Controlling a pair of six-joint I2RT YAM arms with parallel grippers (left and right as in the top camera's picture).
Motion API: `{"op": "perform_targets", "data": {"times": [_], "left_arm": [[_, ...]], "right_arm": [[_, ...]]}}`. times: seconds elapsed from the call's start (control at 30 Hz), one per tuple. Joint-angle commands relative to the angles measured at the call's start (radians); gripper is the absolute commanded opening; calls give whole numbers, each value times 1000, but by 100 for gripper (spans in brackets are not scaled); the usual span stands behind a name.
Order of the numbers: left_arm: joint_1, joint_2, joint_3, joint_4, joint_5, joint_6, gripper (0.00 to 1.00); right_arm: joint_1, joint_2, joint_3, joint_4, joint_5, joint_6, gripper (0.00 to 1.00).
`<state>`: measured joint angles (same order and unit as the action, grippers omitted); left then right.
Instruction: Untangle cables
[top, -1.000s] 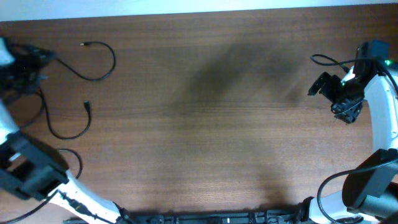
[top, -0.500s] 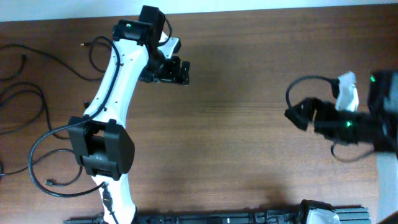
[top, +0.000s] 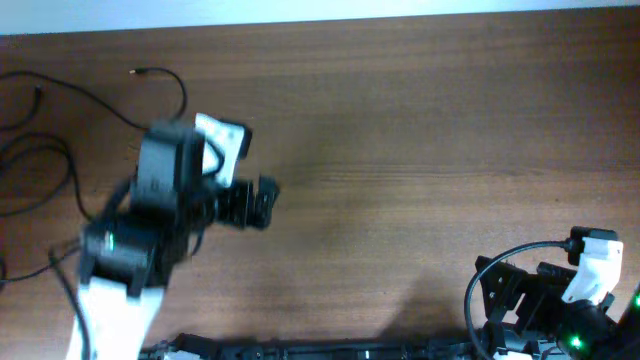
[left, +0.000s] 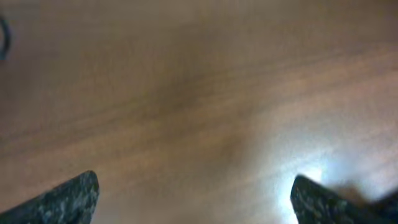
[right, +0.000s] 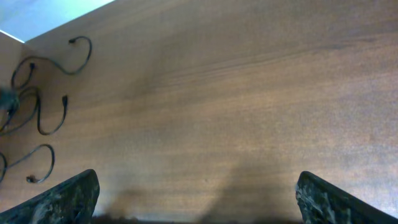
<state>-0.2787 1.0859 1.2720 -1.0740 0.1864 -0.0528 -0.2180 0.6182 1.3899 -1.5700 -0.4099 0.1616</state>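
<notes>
The cables are thin black strands lying loose and apart at the table's left end. One strand (top: 170, 85) curls at the back left with a small plug; others (top: 55, 160) loop near the left edge. They also show far off in the right wrist view (right: 46, 115). My left gripper (top: 262, 200) is open and empty over bare wood right of the cables; its view (left: 196, 199) is blurred. My right gripper (top: 497, 297) is open and empty at the front right corner, with bare wood between its fingers (right: 199, 193).
The brown wooden table (top: 420, 130) has a pale wall along its back edge. A thicker black arm wire (top: 520, 262) loops by the right arm. A dark rail (top: 330, 350) runs along the front edge.
The left arm swung from the far left, across the back, to left of centre. The right arm drew back from the back right to the front right corner. The cables stayed at the left.
</notes>
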Motion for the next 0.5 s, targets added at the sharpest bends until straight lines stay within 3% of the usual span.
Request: {"op": "perform_targets", "data": {"times": [0.0,0.47], "left_arm": [[-3,-224,-214,87,-9,-10,99],[-3,-254,-238,93,-11,-10,99]], "right_arm": [[2,-2,0,-1,7,8,98],[18,-2,0,-6,7,8,98]]}}
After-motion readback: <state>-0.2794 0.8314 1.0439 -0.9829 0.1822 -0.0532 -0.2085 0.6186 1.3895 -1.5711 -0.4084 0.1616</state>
